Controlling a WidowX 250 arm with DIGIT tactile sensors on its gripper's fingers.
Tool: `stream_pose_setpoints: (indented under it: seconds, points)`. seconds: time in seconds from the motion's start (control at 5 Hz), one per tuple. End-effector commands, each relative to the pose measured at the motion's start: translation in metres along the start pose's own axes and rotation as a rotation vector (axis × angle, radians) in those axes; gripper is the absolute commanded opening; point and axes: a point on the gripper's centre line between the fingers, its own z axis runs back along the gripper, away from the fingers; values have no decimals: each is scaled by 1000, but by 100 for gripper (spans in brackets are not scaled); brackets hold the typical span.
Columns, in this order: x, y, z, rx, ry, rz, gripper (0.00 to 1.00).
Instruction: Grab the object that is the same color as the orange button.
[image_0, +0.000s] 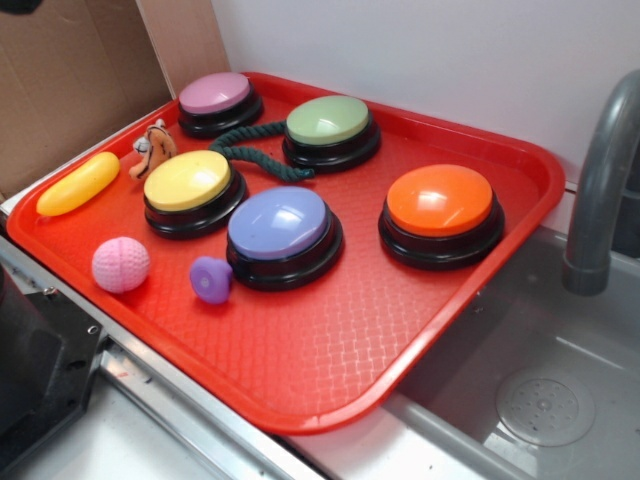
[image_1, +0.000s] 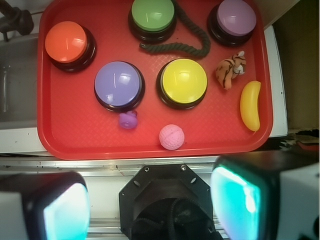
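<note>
Since the exterior view shows only bits of the arm at its left edge, use it only to place your target: the plush animal toy (image_0: 152, 147) lies at the far left of the red tray (image_0: 330, 350), wedged between the yellow button (image_0: 190, 190) and the pink-purple button (image_0: 217, 102), with the yellow banana-shaped toy (image_0: 78, 184) just beside it toward the tray's rim. The orange button (image_0: 440, 212), whose colour it matches, sits well apart on the other side.

In the wrist view the gripper (image_1: 150, 200) hangs high above the near edge of the tray, and you can see its two fingers (image_1: 235, 200) spread wide with nothing between them. From here the plush sits up and to the right, next to the banana-shaped toy (image_1: 250, 105), and looks to lie tilted, head toward the tray wall.

Expect it to be light, soft and squashy, so it should give under the pads rather than slip or break. You would likely do best pinching across its fat middle, not the thin tail or legs, and watch the yellow button's base close by.
</note>
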Motion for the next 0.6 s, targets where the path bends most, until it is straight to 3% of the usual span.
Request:
stream_pose_setpoints:
  seconds: [0.0, 0.4]
  points:
    - [0, 0, 0, 0, 0, 0, 100]
    - [19, 43, -31, -56, -76, 262, 100]
